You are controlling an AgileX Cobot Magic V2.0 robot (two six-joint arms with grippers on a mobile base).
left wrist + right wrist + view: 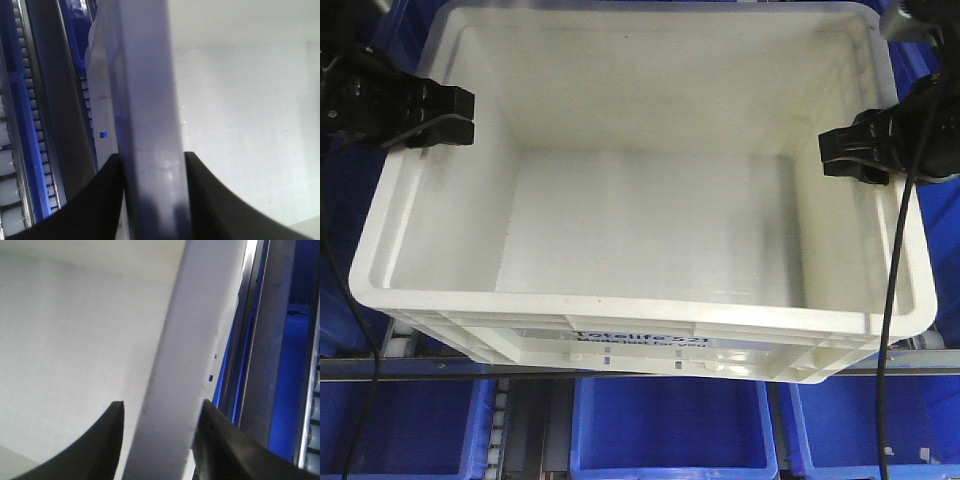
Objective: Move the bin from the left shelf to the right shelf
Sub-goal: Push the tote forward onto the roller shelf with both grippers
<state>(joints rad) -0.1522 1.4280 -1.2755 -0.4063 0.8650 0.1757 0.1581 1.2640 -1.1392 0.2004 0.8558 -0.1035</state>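
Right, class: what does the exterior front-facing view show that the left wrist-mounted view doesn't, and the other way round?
Only the front view shows the whole white bin, empty inside, its black print, the right gripper on the right rim, and blue bins below. Only the left wrist view shows the close fit: the rim filling the gap between the black fingers, plus a roller track alongside. Both show the left gripper clamped on the bin's left rim.

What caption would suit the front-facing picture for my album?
Left gripper and right gripper clamp opposite rims of the empty white bin above blue bins.
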